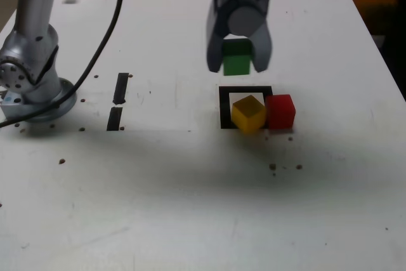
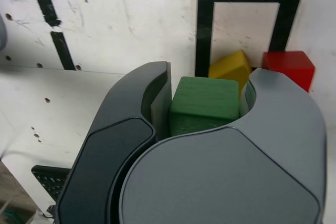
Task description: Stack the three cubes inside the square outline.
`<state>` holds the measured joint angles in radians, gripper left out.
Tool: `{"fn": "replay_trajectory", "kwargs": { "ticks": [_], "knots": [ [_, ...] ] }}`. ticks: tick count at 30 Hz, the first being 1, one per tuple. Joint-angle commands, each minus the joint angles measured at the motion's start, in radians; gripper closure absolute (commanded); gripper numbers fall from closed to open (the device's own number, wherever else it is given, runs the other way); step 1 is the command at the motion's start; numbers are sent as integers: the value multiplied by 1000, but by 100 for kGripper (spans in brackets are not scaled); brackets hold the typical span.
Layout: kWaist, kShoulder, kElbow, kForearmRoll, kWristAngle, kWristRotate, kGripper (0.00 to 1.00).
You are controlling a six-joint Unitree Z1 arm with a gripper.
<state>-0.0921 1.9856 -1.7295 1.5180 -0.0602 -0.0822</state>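
Fingers [image 1: 237,55] pinch the green cube [image 1: 236,57] between them, and in the exterior view it looks raised above the surface [image 1: 158,188], apart from the other two cubes. The wrist view shows it seated between the two fingertips, one on either side of it.

Near the edge nearer the exterior view's bottom, the yellow cube [image 1: 248,114] lies turned at an angle, partly over the white centre of the square outline [image 1: 225,107] and partly over its black border. The red cube [image 1: 281,112] sits just beside it, towards the exterior view's right, at the outline's side; whether those two touch, I cannot tell. Nothing is stacked: the yellow and red cubes rest side by side.

The step in hand seems to be carrying the green cube, probably as the base of the stack. Its likely place is the white centre, but the yellow cube takes up part of that room, so a straight descent there could knock it or leave the green one tilted. The next move calls for lining up over the free part of the centre, squaring the cube to the border and lowering gently before the fingers part. Setting it on the crooked yellow cube instead would make a skewed, off-centre stack.
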Motion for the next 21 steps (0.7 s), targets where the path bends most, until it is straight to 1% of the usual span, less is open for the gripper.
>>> {"fn": "replay_trajectory", "kwargs": {
  "ticks": [1,4,6,10,15,17,21],
  "knots": [
    [12,-24,31,-17,1,1,74],
    [32,-44,91,-57,3,9,74],
    [61,-59,149,-98,7,26,74],
    [113,-77,232,-155,20,55,73],
    [221,-102,340,-241,56,121,73],
    [268,-107,369,-272,61,156,73],
    [333,-103,392,-304,62,212,72]
  ]
}}
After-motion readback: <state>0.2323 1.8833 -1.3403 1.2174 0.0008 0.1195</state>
